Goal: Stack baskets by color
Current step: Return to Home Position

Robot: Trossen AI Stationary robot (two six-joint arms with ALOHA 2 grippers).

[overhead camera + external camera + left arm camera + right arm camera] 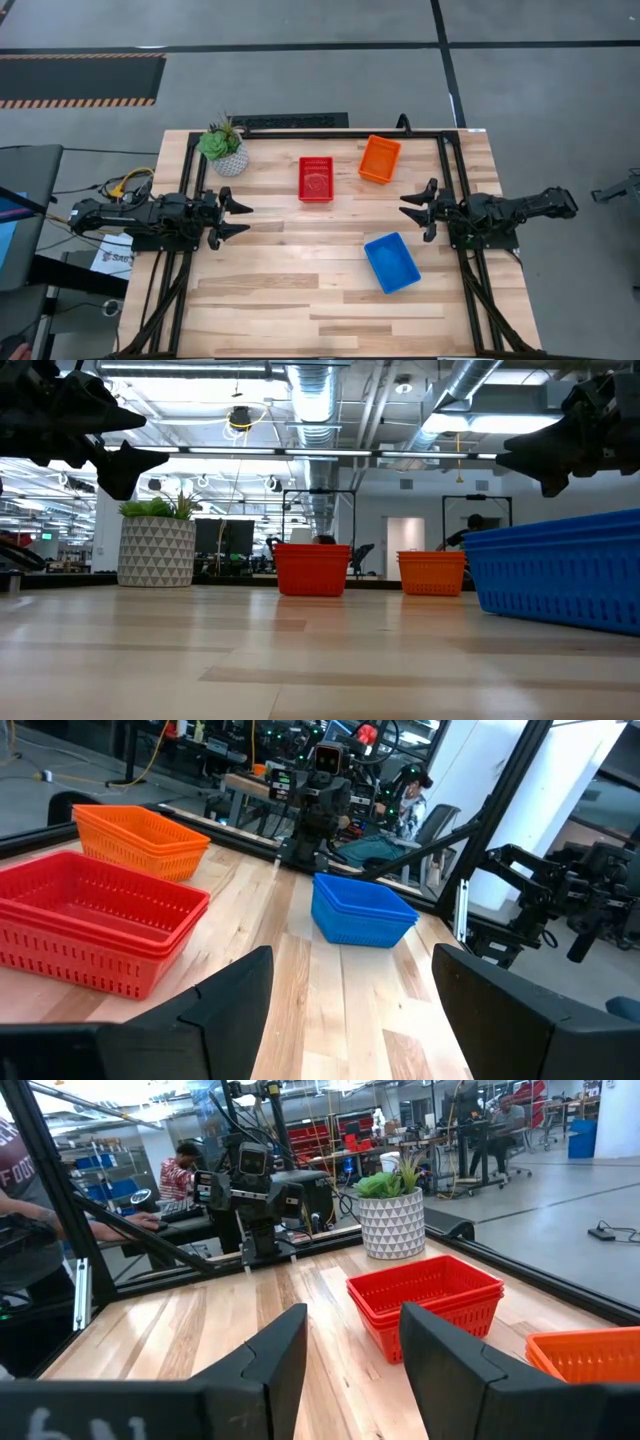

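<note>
Three stacks of baskets stand on the wooden table, each on its bottom: a red stack (316,179) at the far middle, an orange stack (379,159) to its right, a blue stack (391,262) nearer, toward the right. In the left wrist view the red stack (95,920), the orange stack (140,838) and the blue stack (362,910) each show several nested rims. My left gripper (238,219) hangs open at the table's left edge, pointing level toward the right. My right gripper (415,210) hangs open at the right edge, pointing left. Both are clear of the baskets.
A potted green plant in a patterned white pot (225,148) stands at the far left corner. Bare wood lies between the grippers and along the near edge (300,320). A person sits beyond the table's left side (180,1175).
</note>
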